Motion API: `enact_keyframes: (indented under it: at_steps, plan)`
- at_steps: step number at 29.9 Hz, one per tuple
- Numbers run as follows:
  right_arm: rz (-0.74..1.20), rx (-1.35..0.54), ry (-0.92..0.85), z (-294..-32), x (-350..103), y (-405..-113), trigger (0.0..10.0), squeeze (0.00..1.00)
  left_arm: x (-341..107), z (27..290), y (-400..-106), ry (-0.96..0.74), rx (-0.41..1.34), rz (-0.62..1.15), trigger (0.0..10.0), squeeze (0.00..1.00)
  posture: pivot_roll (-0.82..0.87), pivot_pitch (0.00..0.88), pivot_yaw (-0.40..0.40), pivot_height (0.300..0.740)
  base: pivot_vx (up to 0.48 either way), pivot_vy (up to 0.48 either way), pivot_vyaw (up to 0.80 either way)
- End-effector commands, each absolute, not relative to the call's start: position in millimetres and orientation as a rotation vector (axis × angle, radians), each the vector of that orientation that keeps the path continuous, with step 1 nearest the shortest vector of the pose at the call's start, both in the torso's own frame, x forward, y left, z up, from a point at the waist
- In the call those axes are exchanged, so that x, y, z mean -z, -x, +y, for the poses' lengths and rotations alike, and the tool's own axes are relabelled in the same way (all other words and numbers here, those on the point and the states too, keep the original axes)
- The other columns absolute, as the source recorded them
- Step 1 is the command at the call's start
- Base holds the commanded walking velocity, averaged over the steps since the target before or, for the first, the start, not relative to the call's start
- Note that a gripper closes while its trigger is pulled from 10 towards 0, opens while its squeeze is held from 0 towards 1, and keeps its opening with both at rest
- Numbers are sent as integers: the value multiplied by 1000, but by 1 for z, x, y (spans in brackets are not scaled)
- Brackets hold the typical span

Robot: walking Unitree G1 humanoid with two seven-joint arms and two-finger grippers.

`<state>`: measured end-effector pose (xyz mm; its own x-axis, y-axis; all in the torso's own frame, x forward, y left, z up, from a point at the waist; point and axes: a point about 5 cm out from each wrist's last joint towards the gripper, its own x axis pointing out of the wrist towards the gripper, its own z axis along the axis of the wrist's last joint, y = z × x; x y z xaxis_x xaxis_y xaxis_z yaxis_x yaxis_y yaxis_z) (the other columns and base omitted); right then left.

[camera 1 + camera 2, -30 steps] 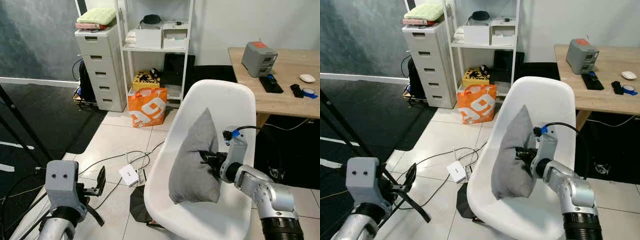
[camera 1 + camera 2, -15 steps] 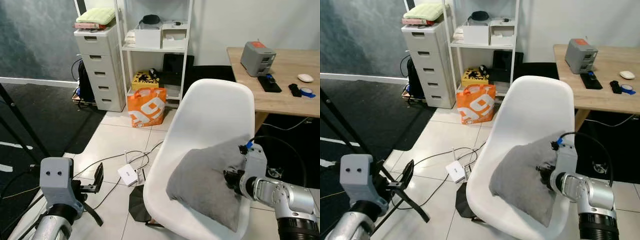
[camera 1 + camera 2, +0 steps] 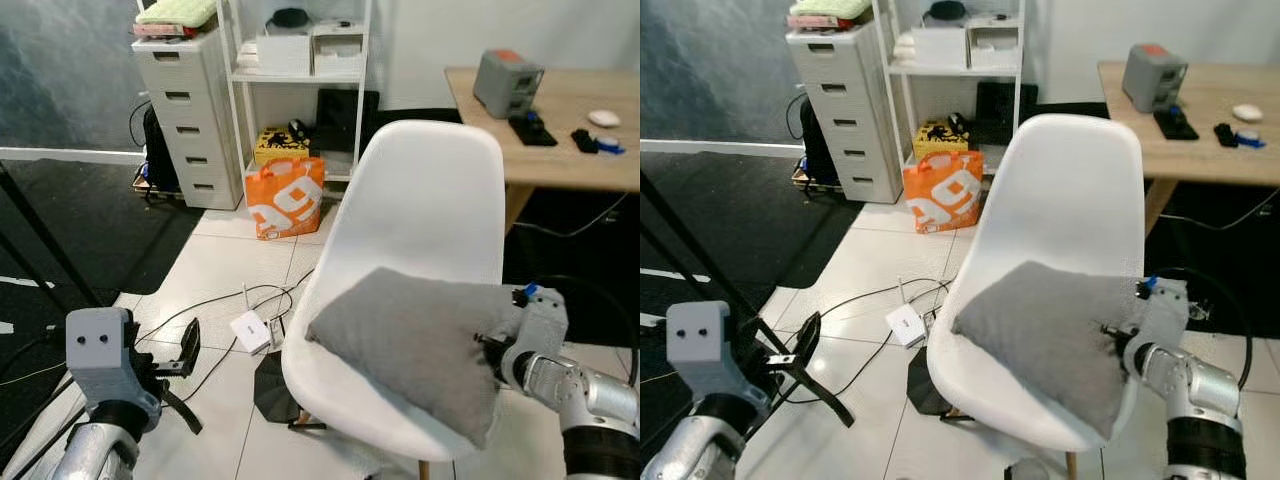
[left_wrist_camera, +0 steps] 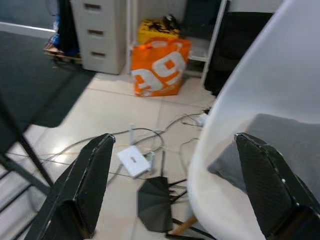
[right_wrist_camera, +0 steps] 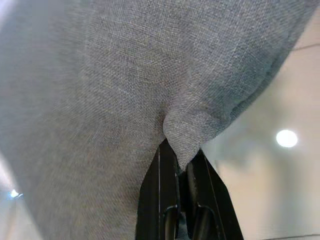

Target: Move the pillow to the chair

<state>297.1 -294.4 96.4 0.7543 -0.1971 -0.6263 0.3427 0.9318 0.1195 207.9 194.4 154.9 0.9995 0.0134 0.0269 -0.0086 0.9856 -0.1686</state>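
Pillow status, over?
Right gripper shut on pillow edge. Pillow lies flat on white chair seat. Left gripper open, idle beside chair. Nothing in the way.

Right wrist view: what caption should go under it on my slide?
The right tool pinches a fold of the gray pillow.

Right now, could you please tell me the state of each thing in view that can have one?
Pillow: lying flat on the seat, pinched at its edge.
Chair: upright, holding the pillow.
Right gripper: jaws shut on pillow fabric.
Left gripper: jaws open, holding nothing.
Drawer unit: drawers closed.
Orange bag: standing upright on the floor.
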Motion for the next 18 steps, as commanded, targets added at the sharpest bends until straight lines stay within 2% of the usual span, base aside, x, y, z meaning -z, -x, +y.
enact_keyframes:
  at_steps: [1, 12, 18]
  plan:
    - [633, 325, -214, -299, -98, -301, 10000, 0, -159, 190, -207, 205, 35, -36, 10000, 0, -196, 115, 45, 595, 0, 0, 0]
    - [659, 332, -195, -302, -85, -298, 10000, 0, -160, 184, -209, 171, 93, -34, 10000, 0, -199, 111, 46, 560, 0, 0, 0]
    - [645, 419, -126, -320, -86, -298, 10000, 0, -162, 183, -209, 167, 123, -32, 10000, 0, -199, 109, 48, 535, 0, 0, 0]
